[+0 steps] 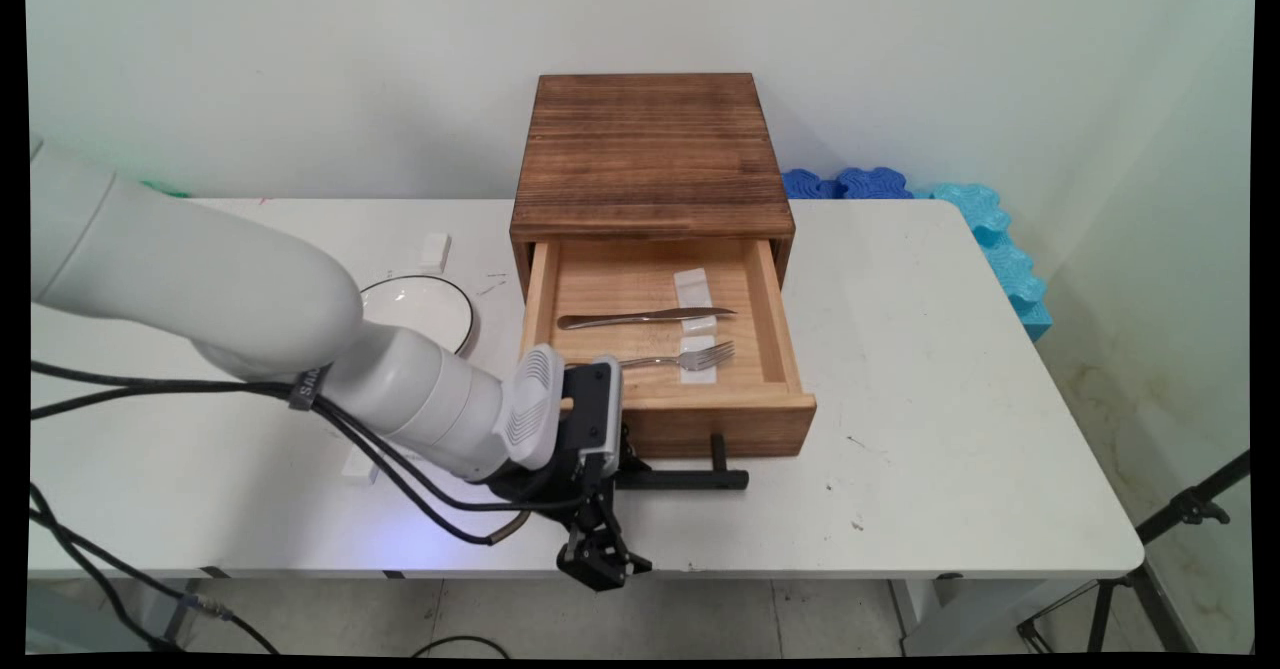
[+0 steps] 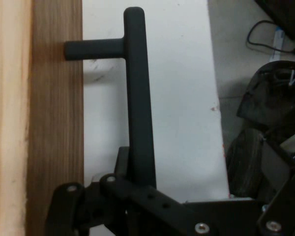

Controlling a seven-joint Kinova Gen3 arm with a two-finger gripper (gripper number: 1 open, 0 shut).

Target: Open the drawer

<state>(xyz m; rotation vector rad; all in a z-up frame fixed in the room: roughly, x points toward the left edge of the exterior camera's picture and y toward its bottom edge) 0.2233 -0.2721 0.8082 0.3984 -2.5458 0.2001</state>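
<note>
The white desk fills the middle of the frame. At its centre stands a wooden drawer box, its drawer pulled open toward the lower edge. Inside lie a knife and, just below it, a fork. Left of the box sits a white plate. The drawer's black bar handle juts from its front at lower centre. My jaws sit at that bar's left end; they are open, not pinching it.

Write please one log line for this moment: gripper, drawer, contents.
gripper: by black handle, not gripping | drawer: open | inside: knife, fork | beside box: plate
</note>
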